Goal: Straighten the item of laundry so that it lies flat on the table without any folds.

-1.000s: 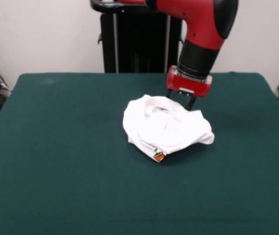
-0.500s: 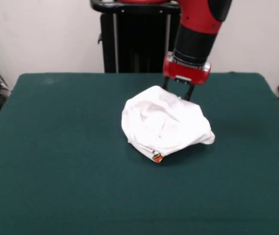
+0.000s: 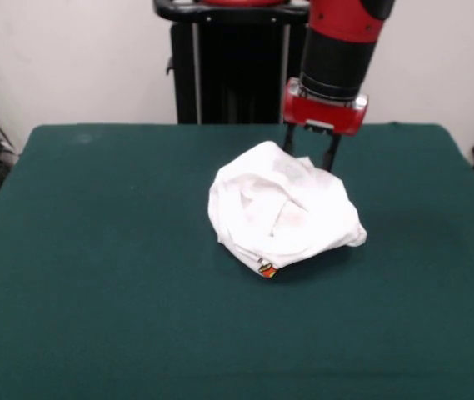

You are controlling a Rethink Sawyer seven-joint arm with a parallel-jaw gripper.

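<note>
The white T-shirt (image 3: 280, 212) lies crumpled in a heap at the middle of the dark green table (image 3: 95, 275). Only a small patch of its colourful print (image 3: 266, 267) shows at the near lower edge; the text is hidden. My gripper (image 3: 311, 160) hangs from the red arm at the heap's far right side. Its two black fingers (image 3: 333, 153) reach down into the far edge of the cloth, and their tips are hidden by it. The far edge of the shirt is raised up at the gripper, which is wide open.
The robot's black pedestal (image 3: 232, 67) stands behind the table's far edge. Green tabletop stretches wide on all sides of the heap.
My gripper has risen and moved back toward the pedestal. The far edge of the shirt has come up with it, so the heap stands taller.
</note>
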